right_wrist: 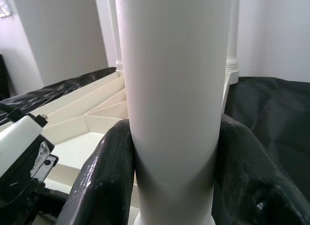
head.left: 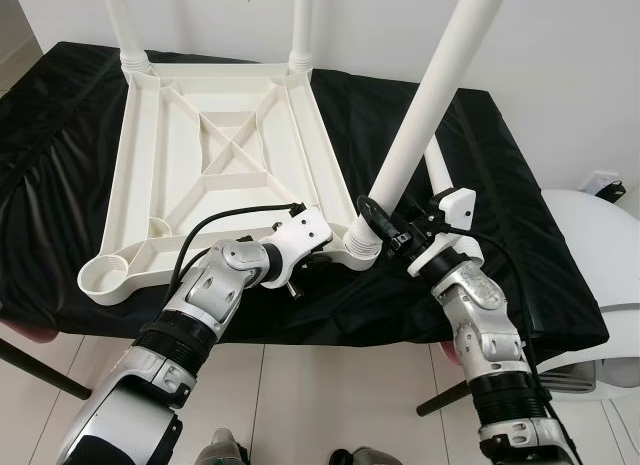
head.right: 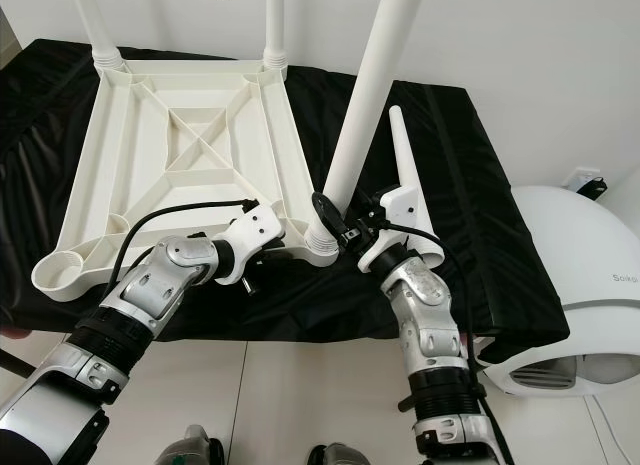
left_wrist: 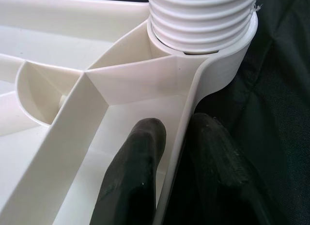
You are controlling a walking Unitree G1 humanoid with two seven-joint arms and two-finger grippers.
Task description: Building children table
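Your right gripper point(head.left: 385, 228) pinches the white table leg point(head.left: 432, 103) just above its threaded foot, both black fingers point(right_wrist: 104, 179) pressed to the tube. The leg stands tilted in the near right corner socket of the upturned white tabletop point(head.left: 215, 165). Your left gripper point(left_wrist: 177, 172) clamps the tabletop's near right rim, one finger inside the wall and one outside, just beside that socket. The tabletop lies on a black cloth point(head.left: 500, 185), two more legs upright at its far corners. Another loose leg point(head.right: 408, 175) lies on the cloth right of your right gripper.
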